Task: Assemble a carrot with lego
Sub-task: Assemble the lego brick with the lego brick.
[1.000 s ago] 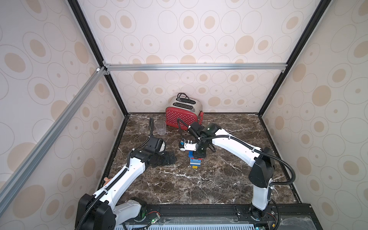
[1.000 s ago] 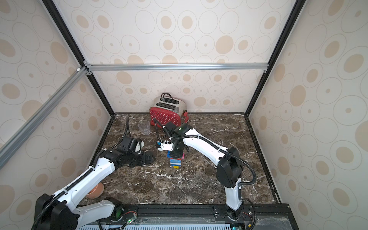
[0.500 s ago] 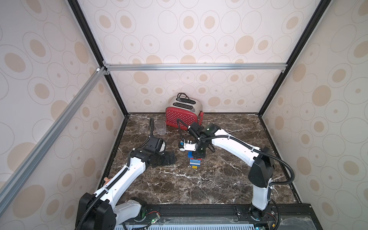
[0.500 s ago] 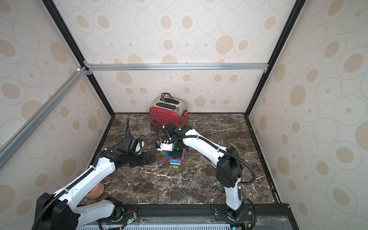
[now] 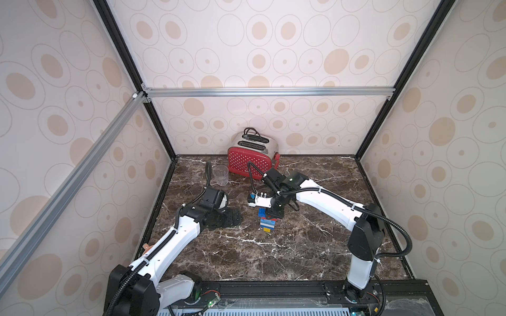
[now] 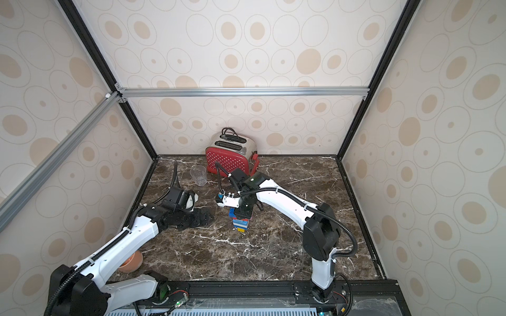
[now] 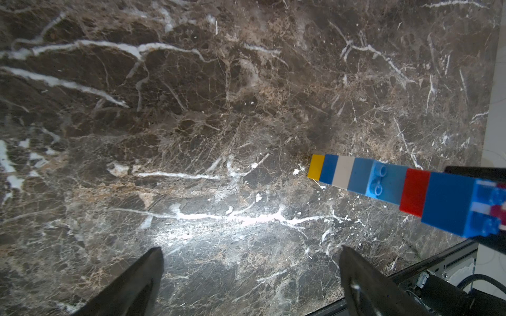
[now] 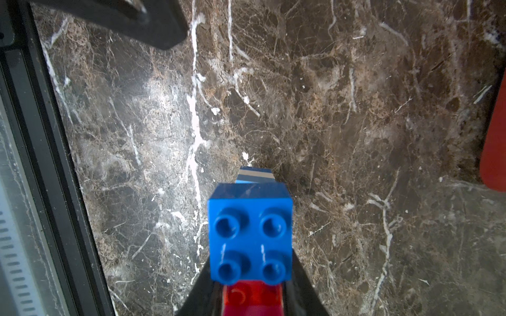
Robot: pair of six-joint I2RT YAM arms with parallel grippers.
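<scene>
The carrot (image 5: 267,222) is a tapered lego stack standing upright in both top views, yellow tip down and a blue brick (image 8: 250,232) on top. From the left wrist, the carrot (image 7: 383,183) shows yellow, blue, white, blue and red layers. My right gripper (image 5: 275,214) is shut on its wide upper end, its fingers (image 8: 301,287) flanking a red brick (image 8: 252,298). Whether the tip touches the table I cannot tell. My left gripper (image 5: 232,217) lies low to the left of the carrot, open and empty, with the jaws wide apart (image 7: 250,255).
A red toaster (image 5: 252,161) stands against the back wall, with a clear cup (image 5: 220,175) to its left. An orange bowl (image 6: 131,261) sits near the front left, partly under the left arm. The dark marble table (image 5: 301,246) ends at a black front rail.
</scene>
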